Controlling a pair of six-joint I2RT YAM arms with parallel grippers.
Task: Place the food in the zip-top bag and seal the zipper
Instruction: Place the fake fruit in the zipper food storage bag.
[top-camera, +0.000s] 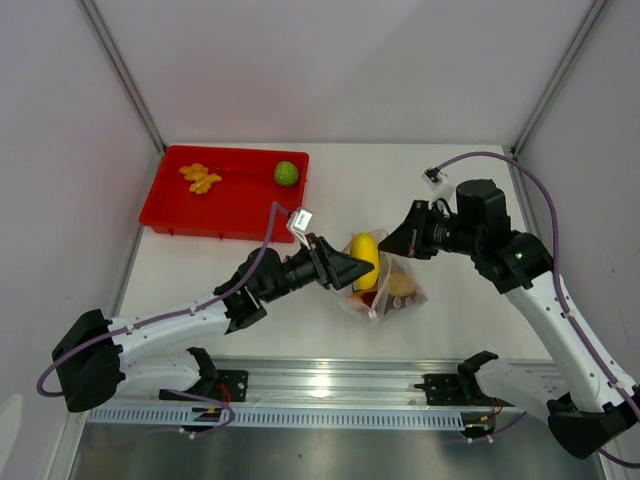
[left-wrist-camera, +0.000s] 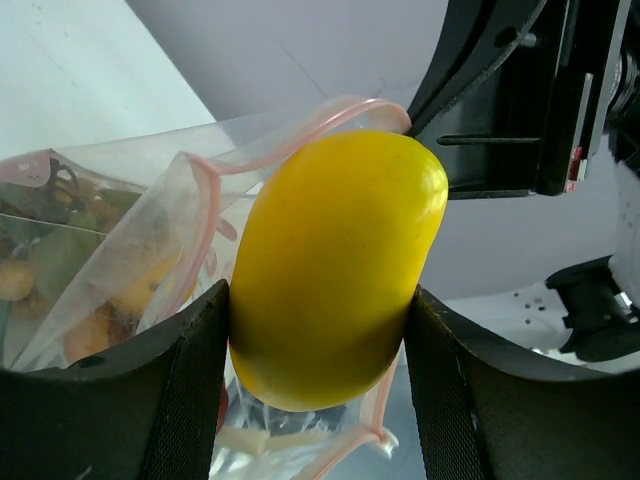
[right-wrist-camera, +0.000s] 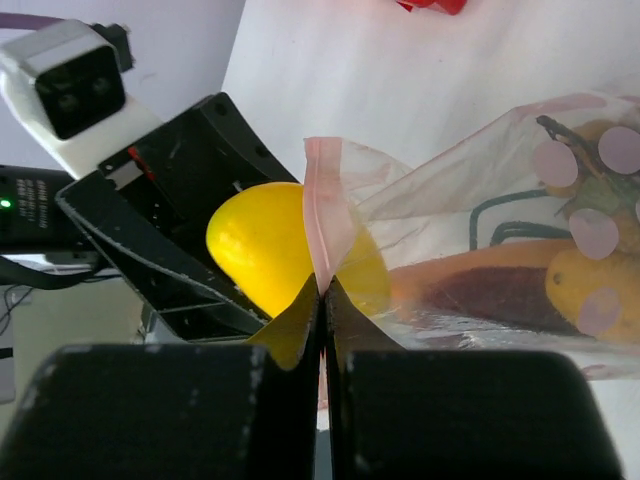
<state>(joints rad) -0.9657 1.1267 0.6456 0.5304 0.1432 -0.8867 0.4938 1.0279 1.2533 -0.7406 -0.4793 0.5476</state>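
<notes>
Mango (left-wrist-camera: 335, 265), gripped across its width by the left hand (left-wrist-camera: 318, 310), sits long axis toward the zip-top bag (top-camera: 395, 290) mouth, right at the lip, while the right hand (right-wrist-camera: 322, 300), pinched shut on the pink zipper (right-wrist-camera: 322, 215), holds that edge up.

table (top-camera: 470, 320): white | far-L: red tray (top-camera: 240, 205) | ctr: zip-top bag (top-camera: 413, 297)

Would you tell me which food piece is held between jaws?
The yellow mango, in the left gripper; the lime and orange pieces lie in the red tray.
</notes>
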